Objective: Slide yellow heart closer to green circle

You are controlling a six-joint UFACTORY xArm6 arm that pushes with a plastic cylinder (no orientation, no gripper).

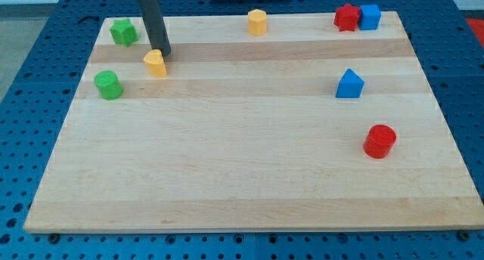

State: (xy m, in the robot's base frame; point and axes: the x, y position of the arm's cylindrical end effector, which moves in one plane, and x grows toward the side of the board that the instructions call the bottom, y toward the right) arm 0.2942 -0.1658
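The yellow heart (155, 63) lies on the wooden board (249, 169) at the upper left. The green circle (108, 85) lies a short way to its lower left, with a gap between them. My tip (162, 51) stands at the heart's upper right edge, touching it or nearly so. The dark rod rises from there out of the view's top.
A green star-like block (124, 32) sits at the top left corner. A yellow hexagon (257, 22) is at the top middle. A red block (346, 17) and a blue cube (370, 17) touch at the top right. A blue house-shaped block (349, 84) and a red cylinder (380, 141) lie at the right.
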